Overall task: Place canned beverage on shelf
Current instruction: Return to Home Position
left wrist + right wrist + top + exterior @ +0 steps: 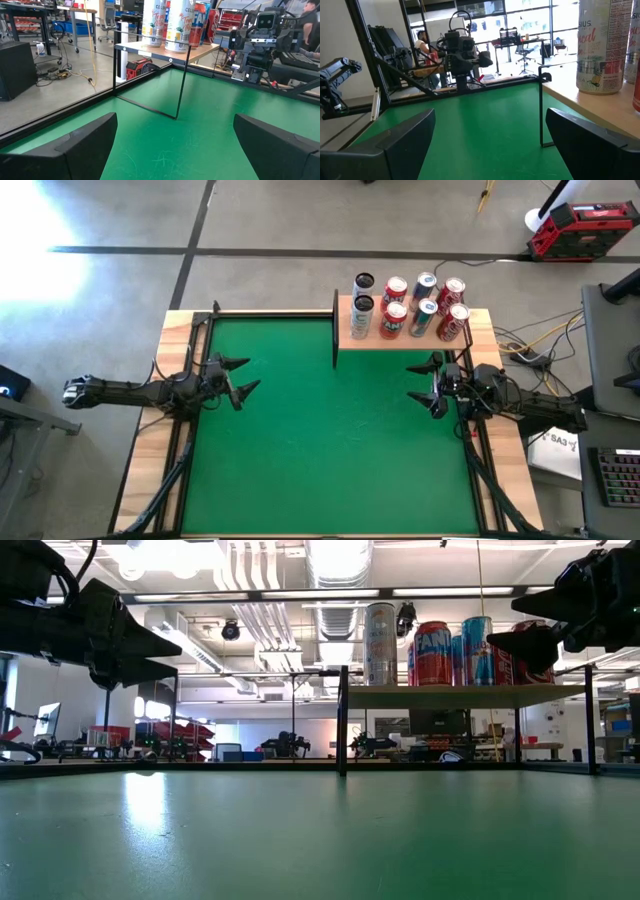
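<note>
- High view: left gripper (243, 376) hangs well left of the shelf (344, 330), jaws wide apart, holding nothing.
- Right gripper (414, 382) hangs near the shelf's front edge, jaws wide apart, touching nothing.

Seemingly eight soda cans (393, 315), upright, two rows, on light-wood shelf (344, 325)

Bright ceiling lamps (160, 554), glare on floor (40, 250)
</note>
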Action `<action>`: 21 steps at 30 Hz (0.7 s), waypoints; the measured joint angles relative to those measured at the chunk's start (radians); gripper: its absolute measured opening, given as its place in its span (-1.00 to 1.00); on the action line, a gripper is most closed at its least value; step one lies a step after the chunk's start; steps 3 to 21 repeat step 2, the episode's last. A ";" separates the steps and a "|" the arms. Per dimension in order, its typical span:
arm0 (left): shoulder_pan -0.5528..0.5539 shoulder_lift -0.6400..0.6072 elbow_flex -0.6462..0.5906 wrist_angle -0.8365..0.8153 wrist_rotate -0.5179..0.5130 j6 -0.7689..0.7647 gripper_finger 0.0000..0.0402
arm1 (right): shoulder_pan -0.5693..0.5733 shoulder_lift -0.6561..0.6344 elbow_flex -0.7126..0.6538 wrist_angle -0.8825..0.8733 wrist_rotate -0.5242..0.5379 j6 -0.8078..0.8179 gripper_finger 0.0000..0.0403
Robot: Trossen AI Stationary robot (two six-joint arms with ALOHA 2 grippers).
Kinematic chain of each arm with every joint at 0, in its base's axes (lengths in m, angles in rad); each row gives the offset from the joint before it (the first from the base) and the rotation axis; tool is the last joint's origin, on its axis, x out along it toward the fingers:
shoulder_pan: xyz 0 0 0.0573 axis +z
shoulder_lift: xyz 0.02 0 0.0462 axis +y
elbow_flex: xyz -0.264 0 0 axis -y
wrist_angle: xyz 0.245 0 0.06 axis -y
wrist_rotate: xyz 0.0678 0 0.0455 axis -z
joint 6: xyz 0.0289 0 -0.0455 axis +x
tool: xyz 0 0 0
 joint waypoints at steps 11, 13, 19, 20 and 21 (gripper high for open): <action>0.000 0.000 0.000 0.000 0.000 0.000 0.91 | 0.000 0.000 0.000 0.000 0.000 0.000 0.85; 0.000 0.000 0.000 0.000 0.000 0.000 0.91 | 0.000 0.000 0.000 0.000 0.000 0.000 0.85; 0.000 0.000 0.000 0.000 0.000 0.000 0.91 | 0.000 0.000 0.000 0.000 0.000 0.000 0.85; 0.000 0.000 0.000 0.000 0.000 0.000 0.91 | 0.000 0.000 0.000 0.000 0.000 0.000 0.85; 0.000 0.000 0.000 0.000 0.000 0.000 0.91 | 0.000 0.000 0.000 0.000 0.000 0.000 0.85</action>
